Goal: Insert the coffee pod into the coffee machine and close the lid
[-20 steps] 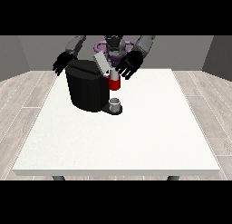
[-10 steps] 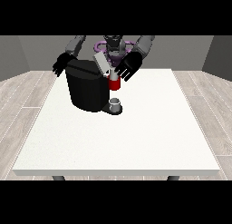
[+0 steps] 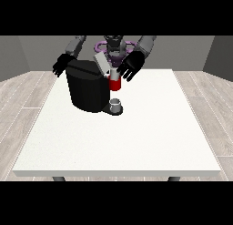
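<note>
Coffee machine (image 3: 89,90) sits upper left of centre on the worktop (image 3: 136,137), grey lid (image 3: 101,63) tilted up, and the hand at the view's right (image 3: 130,66), fingers spread and empty, hovers nearest, just right of it.

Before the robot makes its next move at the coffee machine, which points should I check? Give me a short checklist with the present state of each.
1. Lid of the coffee machine raised: ok.
2. Coffee pod seated in the machine: cannot tell.
3. Hand at the view's right near the lid, fingers spread: ok.
4. Hand at the view's left away from the lid: ok.
5. Cup under the red part: ok.
6. Lid closed: not ok.
</note>
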